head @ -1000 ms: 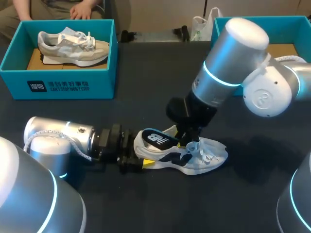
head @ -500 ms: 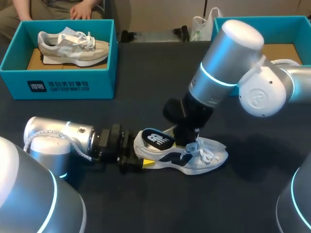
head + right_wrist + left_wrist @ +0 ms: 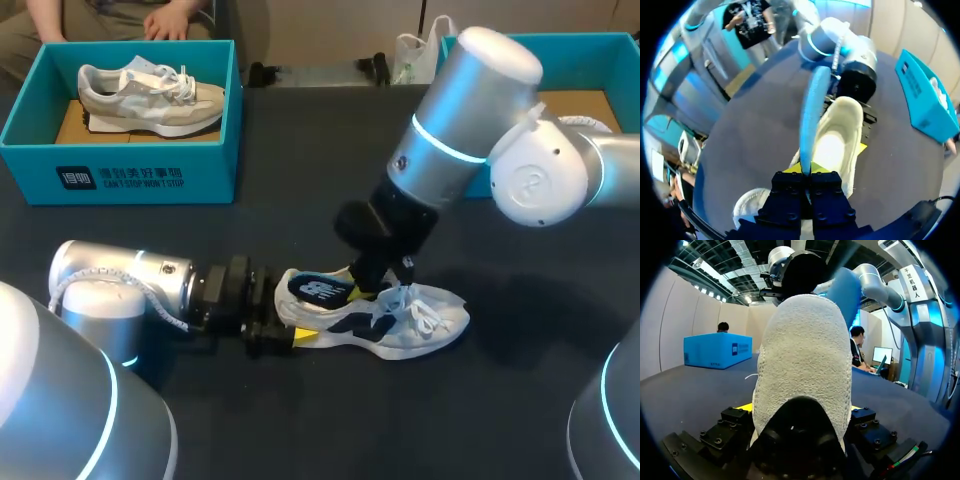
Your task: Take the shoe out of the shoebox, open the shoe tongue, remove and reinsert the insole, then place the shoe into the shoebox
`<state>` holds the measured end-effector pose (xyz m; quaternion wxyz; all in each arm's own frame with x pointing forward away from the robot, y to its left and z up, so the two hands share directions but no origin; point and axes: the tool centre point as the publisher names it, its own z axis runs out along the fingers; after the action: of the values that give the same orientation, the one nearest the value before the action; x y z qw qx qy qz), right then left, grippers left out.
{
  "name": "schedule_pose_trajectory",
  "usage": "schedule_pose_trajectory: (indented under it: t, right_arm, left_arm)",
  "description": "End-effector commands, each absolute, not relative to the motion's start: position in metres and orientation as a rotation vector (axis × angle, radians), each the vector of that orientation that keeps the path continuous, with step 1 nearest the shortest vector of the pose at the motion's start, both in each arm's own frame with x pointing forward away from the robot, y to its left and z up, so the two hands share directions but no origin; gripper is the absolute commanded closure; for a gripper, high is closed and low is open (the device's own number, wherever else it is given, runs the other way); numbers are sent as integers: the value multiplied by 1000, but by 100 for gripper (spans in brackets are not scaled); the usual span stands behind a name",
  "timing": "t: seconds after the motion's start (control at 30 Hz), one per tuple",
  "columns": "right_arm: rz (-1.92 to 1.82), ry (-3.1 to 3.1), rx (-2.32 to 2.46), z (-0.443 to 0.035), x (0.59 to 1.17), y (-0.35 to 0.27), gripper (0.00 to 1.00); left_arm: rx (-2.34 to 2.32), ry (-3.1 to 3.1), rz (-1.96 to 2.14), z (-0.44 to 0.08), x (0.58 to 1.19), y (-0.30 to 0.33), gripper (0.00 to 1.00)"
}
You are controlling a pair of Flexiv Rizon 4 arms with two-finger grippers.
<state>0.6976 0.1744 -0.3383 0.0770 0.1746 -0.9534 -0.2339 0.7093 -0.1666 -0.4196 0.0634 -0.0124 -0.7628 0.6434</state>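
Note:
A white knit shoe (image 3: 410, 325) lies on its sole on the dark table, toe to the right. My left gripper (image 3: 285, 328) holds its heel from the left; in the left wrist view the heel (image 3: 805, 360) fills the gap between the wide-set fingers (image 3: 735, 420). My right gripper (image 3: 362, 290) comes down over the shoe's opening, shut on the front end of the dark blue insole (image 3: 318, 290). In the right wrist view the insole (image 3: 812, 105) runs edge-on from the right gripper (image 3: 807, 175) towards the heel, over the shoe (image 3: 837, 135).
A teal shoebox (image 3: 30, 120) at the back left holds a second pale shoe (image 3: 150, 95). Another teal box (image 3: 600, 45) stands at the back right, partly behind my right arm. A white plastic bag (image 3: 412, 55) sits at the back edge.
My right gripper has closed on the insole and shifted slightly left. The insole now lies lower, closer to the shoe's opening. The left arm has stayed put.

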Motion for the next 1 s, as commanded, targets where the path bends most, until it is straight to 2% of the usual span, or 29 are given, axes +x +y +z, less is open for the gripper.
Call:
schedule_pose_trajectory:
  t: [0.03, 0.57, 1.0]
  right_arm:
    - [-650, -2822, 572, -336, 702, 180, 100]
    - [-479, -2718, 736, -334, 711, 218, 100]
    - [-406, -2566, 620, -346, 726, 225, 100]
  left_arm:
    - [-36, -2305, 1944, -420, 709, -168, 100]
    - [-36, -2305, 1944, -420, 709, -168, 100]
    - [-36, -2305, 1944, -420, 709, -168, 100]
